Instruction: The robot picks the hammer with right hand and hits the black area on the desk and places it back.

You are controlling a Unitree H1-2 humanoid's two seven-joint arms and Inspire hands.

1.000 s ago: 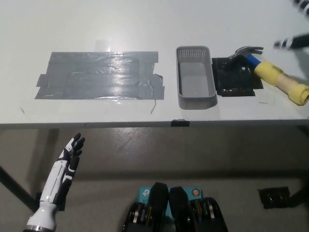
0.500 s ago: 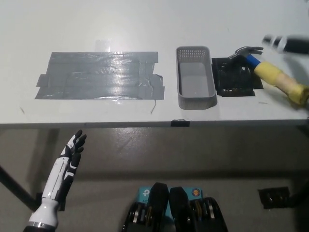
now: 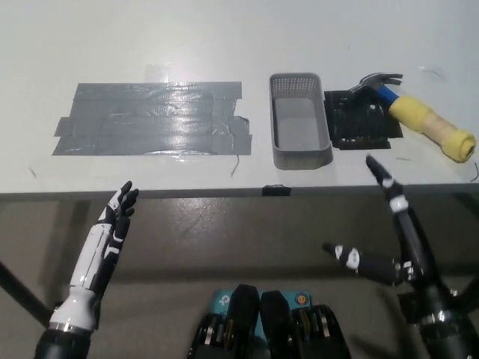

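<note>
The hammer [image 3: 415, 112] is lying on the white desk [image 3: 224, 37] at the far right, its metal head resting on the top right corner of the black area [image 3: 358, 121] and its yellow grip angling off to the right, away from it. Nobody's holding it. The black right hand [image 3: 393, 224] is held above desk height at the lower right, fingers spread wide and gripping nothing, one pointing out over the desk. The white left hand [image 3: 112, 224] is resting at lower left, also above desk height, fingers straight and close together, empty. A grey basket [image 3: 299, 153] is sitting just left of the black area, and a big patch of grey tape [image 3: 150, 118] is covering the desk further left.
</note>
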